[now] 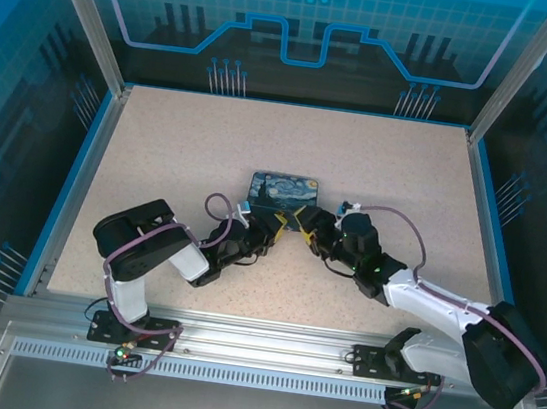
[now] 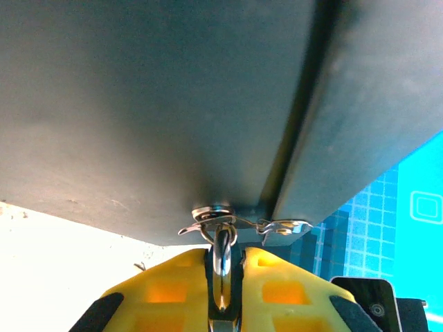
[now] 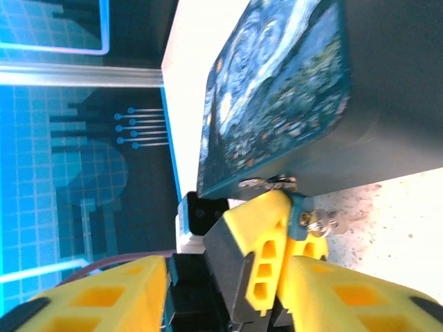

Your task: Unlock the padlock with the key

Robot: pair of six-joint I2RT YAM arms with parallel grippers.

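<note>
My left gripper [image 2: 225, 266] clenched the padlock [image 3: 302, 218] at 6 o'clock on the Starry Night box [image 1: 285, 191] to steady it; my right gripper [image 1: 310, 230] was closing beside the key [image 3: 324, 223]

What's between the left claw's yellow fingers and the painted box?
In the left wrist view, the padlock: its shiny loop, pinched by the left gripper, reaches up to the metal clasp on the box.

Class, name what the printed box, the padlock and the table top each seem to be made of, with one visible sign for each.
The box looks like tin or coated card, hard to say which: glossy printed lid, plain dark sides. The padlock is polished metal, given its bright mirror glints. The table seems a matte speckled laminate, beige with fine flecks.
</note>
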